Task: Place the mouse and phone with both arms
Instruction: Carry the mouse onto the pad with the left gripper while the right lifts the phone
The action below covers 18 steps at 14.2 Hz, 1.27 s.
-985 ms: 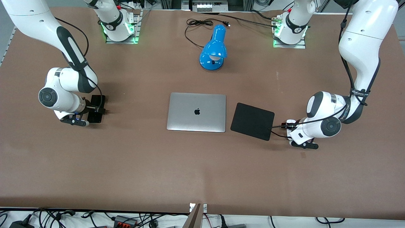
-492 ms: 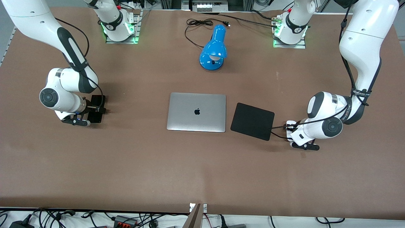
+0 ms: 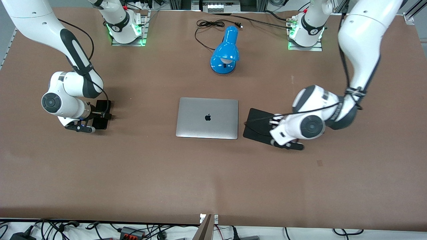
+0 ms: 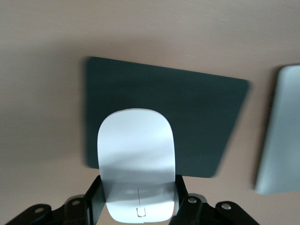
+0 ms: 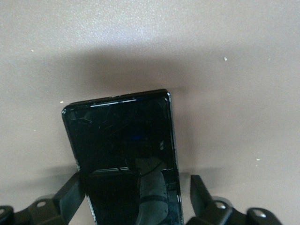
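Observation:
The white mouse (image 4: 136,159) is clamped between the fingers of my left gripper (image 4: 137,197), up in the air over the black mouse pad (image 4: 201,108). In the front view my left gripper (image 3: 273,125) hangs over the pad's (image 3: 257,124) edge toward the left arm's end. The black phone (image 5: 122,136) lies flat on the table. My right gripper (image 5: 136,197) straddles its end, with one finger at its edge and a gap at the other. In the front view the phone (image 3: 101,115) lies toward the right arm's end, under my right gripper (image 3: 96,116).
A closed silver laptop (image 3: 207,117) lies at the table's middle, beside the mouse pad; its edge shows in the left wrist view (image 4: 281,140). A blue desk lamp (image 3: 225,50) with its cable stands farther from the camera than the laptop.
My left arm has carried the mouse from beside the pad to over the pad, toward the laptop. My right gripper has hardly moved at the phone.

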Each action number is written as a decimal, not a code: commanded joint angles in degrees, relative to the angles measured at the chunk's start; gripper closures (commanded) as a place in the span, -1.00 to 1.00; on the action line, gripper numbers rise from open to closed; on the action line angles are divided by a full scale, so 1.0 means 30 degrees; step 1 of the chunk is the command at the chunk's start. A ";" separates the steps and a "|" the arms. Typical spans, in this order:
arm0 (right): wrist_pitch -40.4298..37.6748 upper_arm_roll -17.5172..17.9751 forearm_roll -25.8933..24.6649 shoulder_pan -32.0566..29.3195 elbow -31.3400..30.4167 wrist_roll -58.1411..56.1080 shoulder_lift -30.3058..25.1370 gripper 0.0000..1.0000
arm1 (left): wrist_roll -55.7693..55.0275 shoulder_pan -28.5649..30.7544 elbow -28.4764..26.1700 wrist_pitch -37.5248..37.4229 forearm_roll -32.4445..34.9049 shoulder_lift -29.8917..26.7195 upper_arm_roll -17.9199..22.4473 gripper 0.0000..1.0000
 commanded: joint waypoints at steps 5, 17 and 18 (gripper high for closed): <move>-0.0190 0.0303 0.0251 -0.0153 -0.0100 -0.0535 0.0055 0.24 | -0.1014 -0.0786 -0.0715 0.2542 -0.0511 0.1346 0.0161 0.36; -0.5366 0.2292 0.0426 -0.0094 0.4197 -0.0536 -0.0884 0.52 | -0.1073 0.0032 0.0477 -0.0140 0.0603 0.0558 0.0103 -1.00; -0.5754 0.2643 0.0426 -0.0065 0.4729 -0.0361 -0.0708 0.52 | -0.1072 0.0208 0.1442 -0.1659 0.0602 0.0238 0.0045 -1.00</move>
